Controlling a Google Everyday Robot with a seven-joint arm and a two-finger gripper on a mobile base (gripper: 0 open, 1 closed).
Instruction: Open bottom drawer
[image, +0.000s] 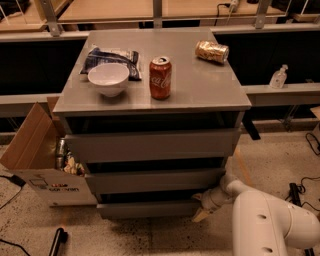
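Note:
The grey cabinet (150, 100) has three grey fronts. The bottom drawer (147, 208) is the slim lowest front, near the floor. My gripper (201, 206) is at the drawer's right end, at the cabinet's lower right corner, on the end of my white arm (265, 225) that reaches in from the lower right. A pale fingertip (200, 215) points down toward the floor. The inside of the drawer is hidden.
On the cabinet top stand a white bowl (108, 78), a red cola can (160, 77), a blue snack bag (110, 57) and a gold can (212, 51) lying on its side. An open cardboard box (37, 160) stands at the left. Cables (300, 192) lie at the right.

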